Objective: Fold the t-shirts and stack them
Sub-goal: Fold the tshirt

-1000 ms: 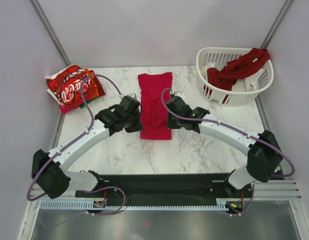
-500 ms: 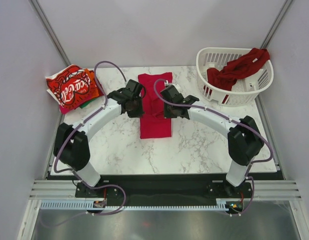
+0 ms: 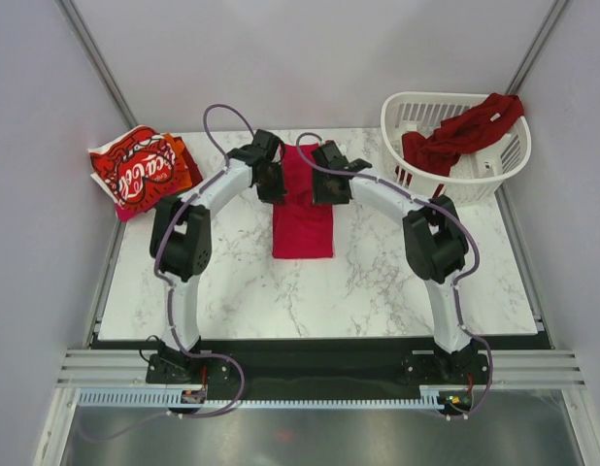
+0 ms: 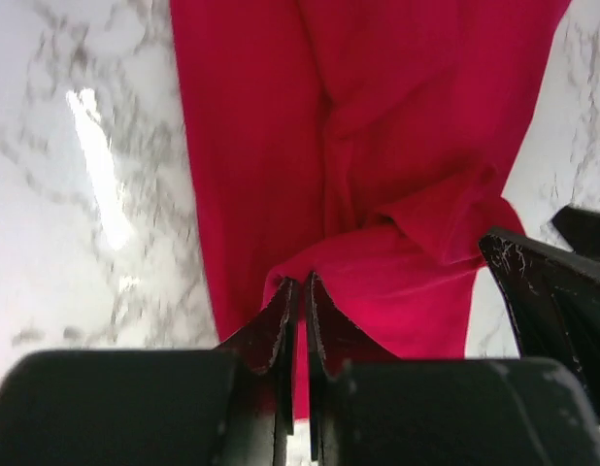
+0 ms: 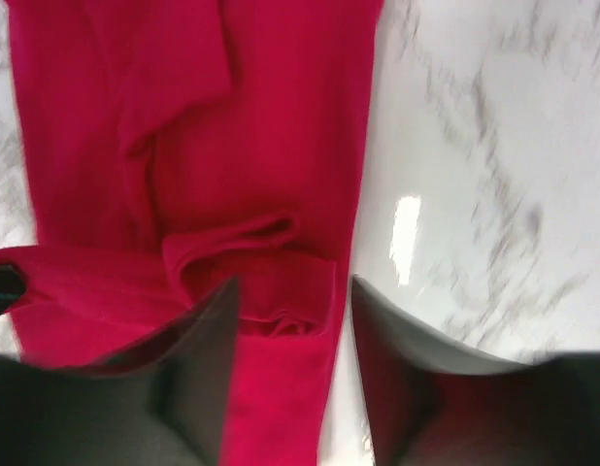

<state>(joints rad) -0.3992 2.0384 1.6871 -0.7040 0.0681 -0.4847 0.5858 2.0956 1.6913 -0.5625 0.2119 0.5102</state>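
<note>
A plain bright red t-shirt [image 3: 302,225] lies on the marble table as a long narrow strip, with a loose flap of cloth turned over across its middle. My left gripper [image 3: 273,183] is at the strip's left edge. Its jaws stand a thin slit apart [image 4: 300,283], tips at the flap's edge [image 4: 378,272]. On the right edge my right gripper [image 3: 325,184] stands open [image 5: 292,286], straddling the flap and the shirt's border. A folded pile topped by the Coca-Cola t-shirt [image 3: 137,175] sits at the back left. A dark red t-shirt [image 3: 462,129] hangs in the basket.
The white slatted laundry basket [image 3: 414,109] stands at the table's back right corner. The folded pile overhangs the table's left edge [image 3: 114,243]. Both arms arch over the table's middle toward its far side. The other arm's black finger [image 4: 552,301] shows in the left wrist view.
Both arms have stretched from the shirt's near half to about its middle. The right jaws have opened wide and the left jaws have parted slightly.
</note>
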